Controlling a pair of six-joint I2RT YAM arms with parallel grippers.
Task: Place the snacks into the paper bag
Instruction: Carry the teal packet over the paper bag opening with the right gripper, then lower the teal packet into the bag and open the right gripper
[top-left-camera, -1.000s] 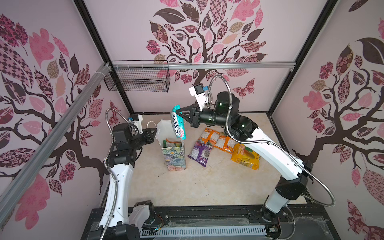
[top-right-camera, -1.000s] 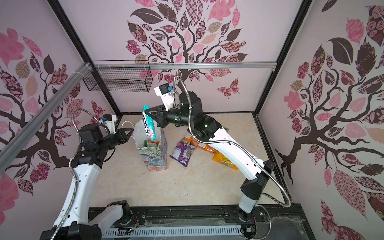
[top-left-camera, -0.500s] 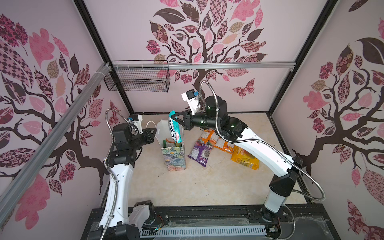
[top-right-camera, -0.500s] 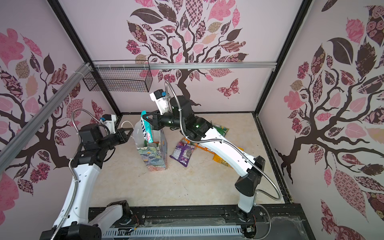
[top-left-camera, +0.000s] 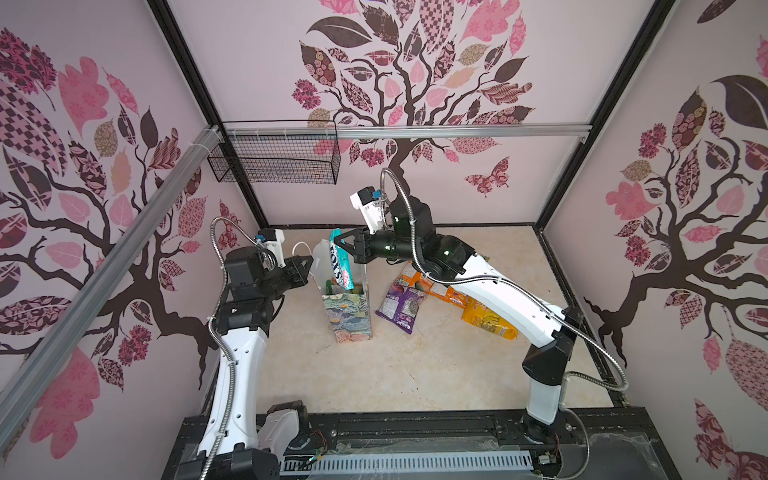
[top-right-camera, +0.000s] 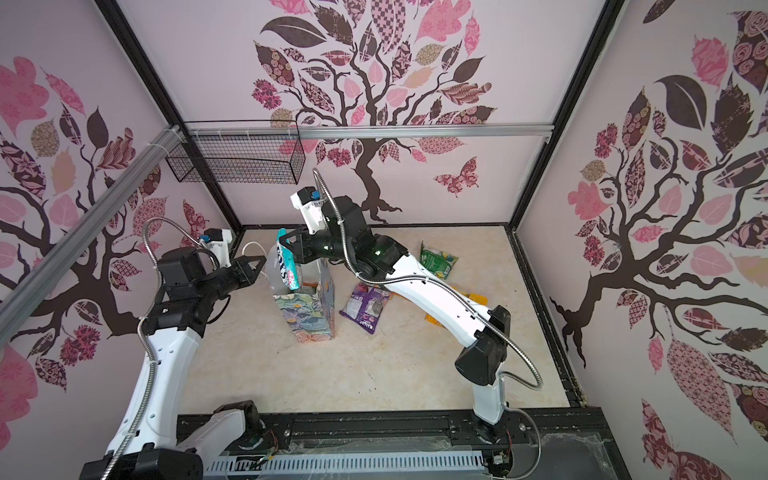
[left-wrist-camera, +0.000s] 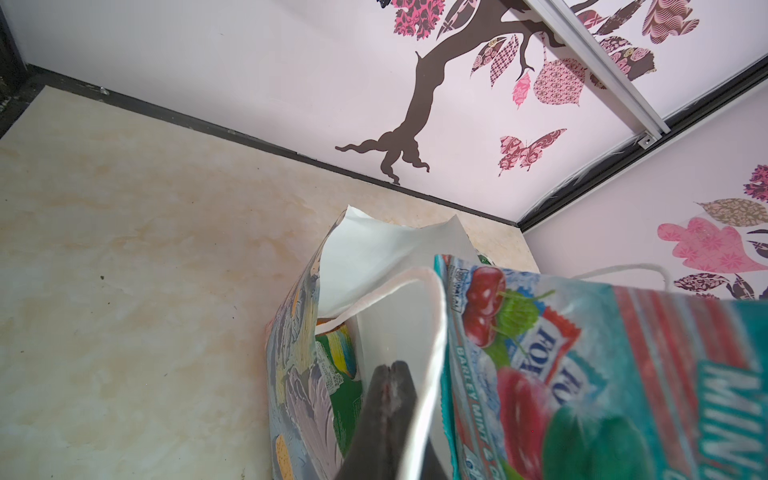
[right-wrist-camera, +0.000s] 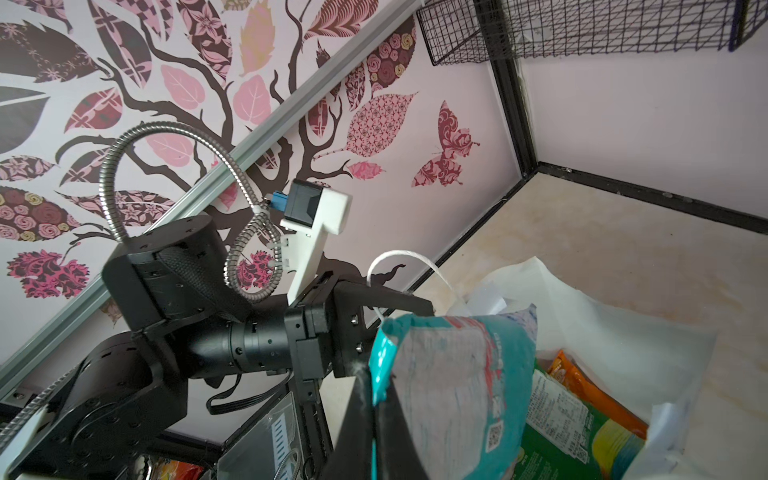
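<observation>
In both top views the paper bag (top-left-camera: 352, 309) stands upright left of centre, holding a green packet (right-wrist-camera: 582, 432) and an orange packet (right-wrist-camera: 582, 382). The right gripper (top-left-camera: 338, 242) pinches a teal packet (top-left-camera: 341, 268) whose lower end is inside the bag's mouth. The left gripper (top-left-camera: 308, 266), fingers pressed together, meets the bag's left rim. A purple packet (top-left-camera: 401, 305) and a yellow packet (top-left-camera: 490, 322) lie to its right.

Teal packet (top-left-camera: 342, 264) glossy crinkled foil; bag (top-left-camera: 351, 319) matt paper.

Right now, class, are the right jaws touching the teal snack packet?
Touching: in the right wrist view the right jaws pinch the teal snack packet by its edge.
</observation>
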